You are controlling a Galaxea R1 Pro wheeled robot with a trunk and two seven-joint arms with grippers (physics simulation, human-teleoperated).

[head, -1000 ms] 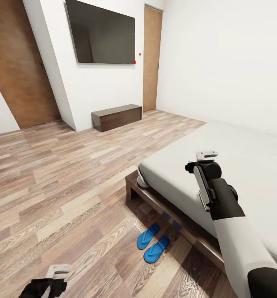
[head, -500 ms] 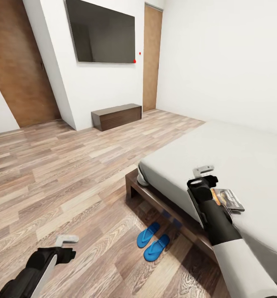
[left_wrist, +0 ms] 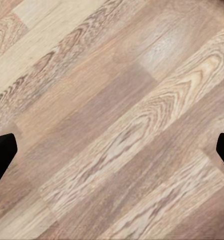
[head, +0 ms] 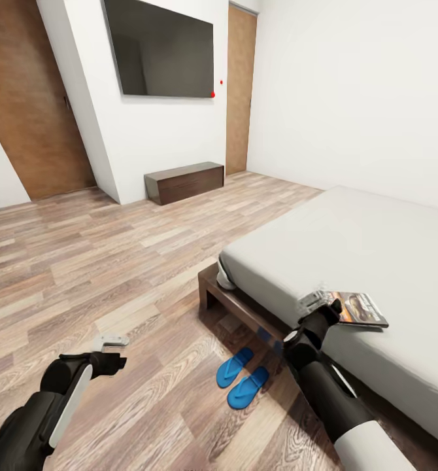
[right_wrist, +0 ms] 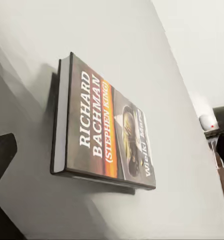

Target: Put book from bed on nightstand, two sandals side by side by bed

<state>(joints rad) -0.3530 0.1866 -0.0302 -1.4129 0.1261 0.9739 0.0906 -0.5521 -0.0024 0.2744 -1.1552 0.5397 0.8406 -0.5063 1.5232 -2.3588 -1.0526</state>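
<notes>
While your right gripper [head: 315,302] hangs spread and empty, the book [head: 357,309] lies flat on the bed [head: 376,242] just right of it.

Black arms, white shell panels; black pincer [head: 112,341] fingers.

White walls [head: 350,98] are enclosing the space, bright and evenly lit. A wood-plank floor [head: 101,261] is running in mixed pale and brown boards, catching a soft sheen. A large dark screen [head: 160,52] is hanging on the jutting wall section, with two small red dots just beside its lower corner. Below it a long dark-brown bench [head: 184,183] is sitting against the wall. A wooden door [head: 33,111] is standing to one side of that section, and a narrower wooden door [head: 240,91] is standing in the far corner.
</notes>
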